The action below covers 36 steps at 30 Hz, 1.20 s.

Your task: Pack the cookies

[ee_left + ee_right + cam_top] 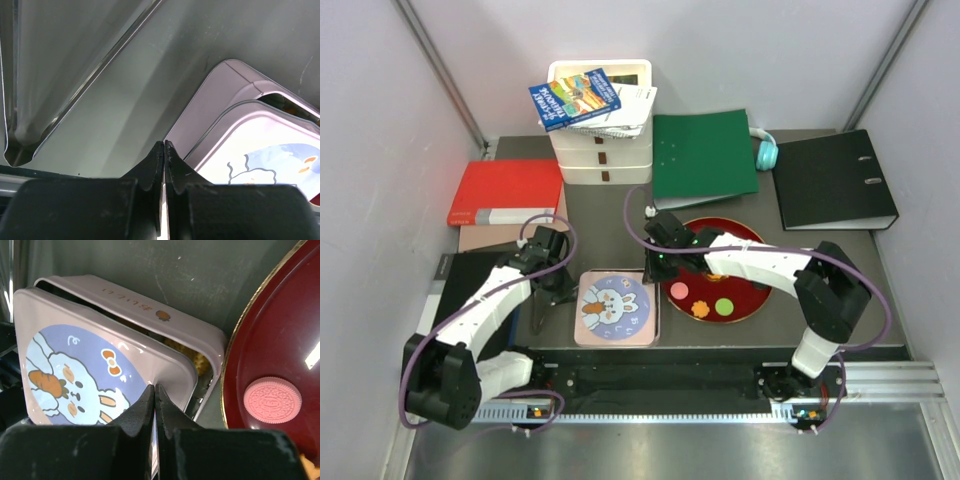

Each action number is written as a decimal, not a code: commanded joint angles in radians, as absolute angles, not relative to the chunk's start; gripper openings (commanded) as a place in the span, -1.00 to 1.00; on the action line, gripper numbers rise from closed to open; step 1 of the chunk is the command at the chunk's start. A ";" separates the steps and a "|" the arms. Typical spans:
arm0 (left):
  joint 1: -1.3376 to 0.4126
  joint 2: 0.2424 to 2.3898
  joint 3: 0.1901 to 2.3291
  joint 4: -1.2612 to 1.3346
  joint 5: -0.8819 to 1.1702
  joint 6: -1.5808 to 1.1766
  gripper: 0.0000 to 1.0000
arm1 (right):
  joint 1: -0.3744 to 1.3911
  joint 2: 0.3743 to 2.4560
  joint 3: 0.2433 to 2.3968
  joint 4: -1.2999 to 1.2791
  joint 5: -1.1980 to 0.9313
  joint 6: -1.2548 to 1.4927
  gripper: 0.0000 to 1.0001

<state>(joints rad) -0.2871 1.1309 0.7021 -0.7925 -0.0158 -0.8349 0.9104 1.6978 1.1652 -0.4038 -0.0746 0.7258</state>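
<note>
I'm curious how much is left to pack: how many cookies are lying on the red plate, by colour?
Pink cookie: 1
Orange cookies: 2
Green cookie: 1
Total on the red plate: 4

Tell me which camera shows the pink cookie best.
The right wrist view: the pink cookie lies close and sharp on the red plate, embossing clear, near the tin lid. The top external view shows it only as a small pink dot on that plate. The left wrist view misses it entirely.
</note>
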 commanded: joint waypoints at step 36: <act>-0.290 1.200 0.723 -0.706 0.038 -0.861 -0.88 | 1.020 1.558 1.181 -0.376 -0.256 0.583 -1.00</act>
